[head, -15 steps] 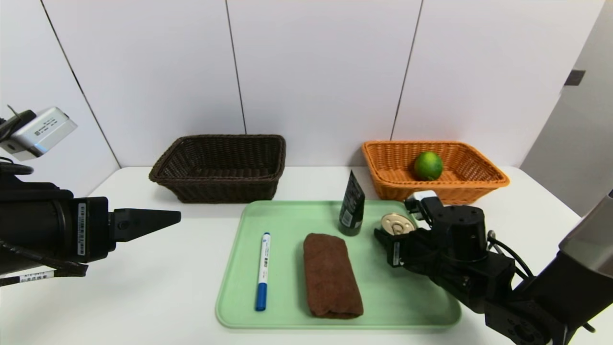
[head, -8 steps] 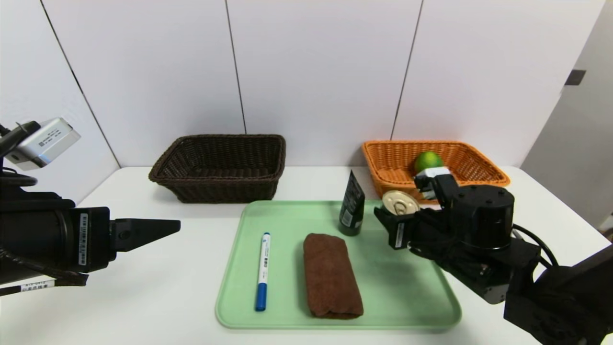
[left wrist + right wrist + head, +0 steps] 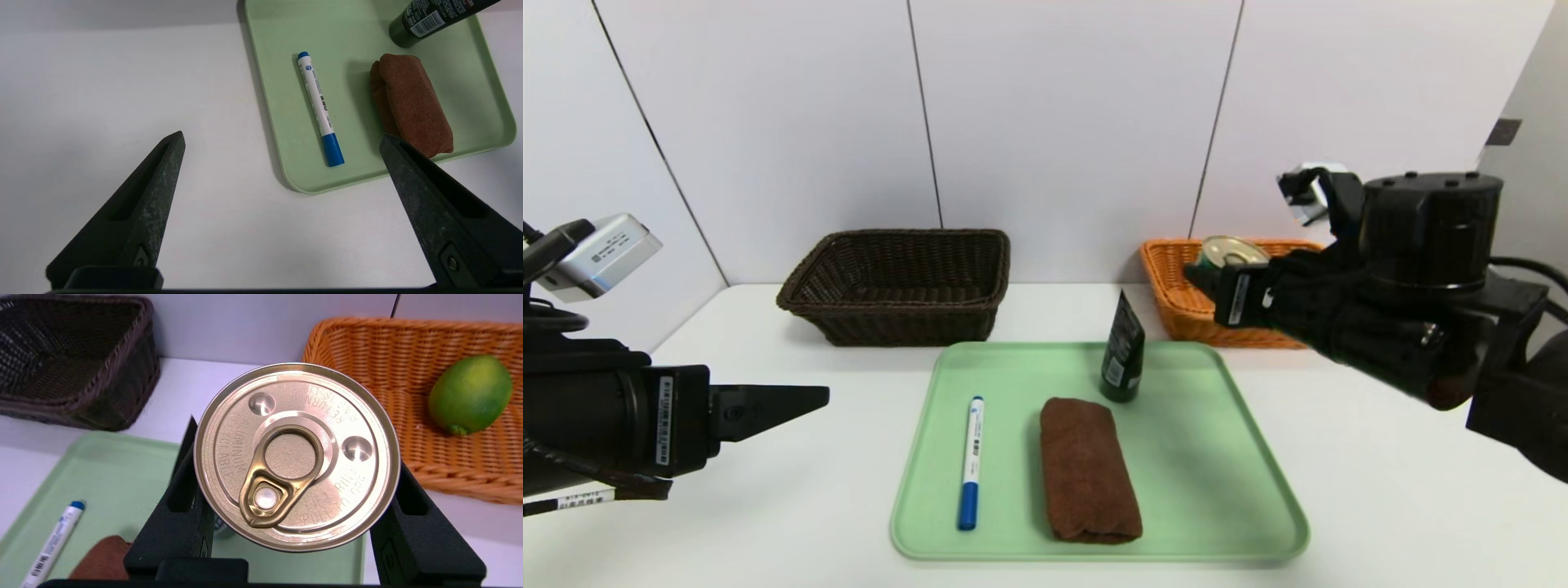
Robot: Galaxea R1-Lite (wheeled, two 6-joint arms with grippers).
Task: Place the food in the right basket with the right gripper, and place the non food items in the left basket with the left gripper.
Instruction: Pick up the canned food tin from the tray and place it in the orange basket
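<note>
My right gripper (image 3: 1223,271) is shut on the short tin can (image 3: 1232,249), gripping it by its sides, pull-tab lid (image 3: 296,457) up. It holds the can high above the table, in front of the left end of the orange right basket (image 3: 1188,314). A green lime (image 3: 470,394) lies in that basket. My left gripper (image 3: 823,398) hovers open and empty over the bare table left of the tray. The white marker with a blue cap (image 3: 971,461), the rolled brown towel (image 3: 1086,469) and the upright dark tube (image 3: 1123,347) are on the tray.
The light green tray (image 3: 1201,457) lies at the table's middle front. The dark brown left basket (image 3: 894,282) stands at the back left with nothing seen in it. A white wall runs close behind both baskets.
My right gripper has lifted the can off the tray and carried it up and back toward the orange basket. The left arm has barely moved.
</note>
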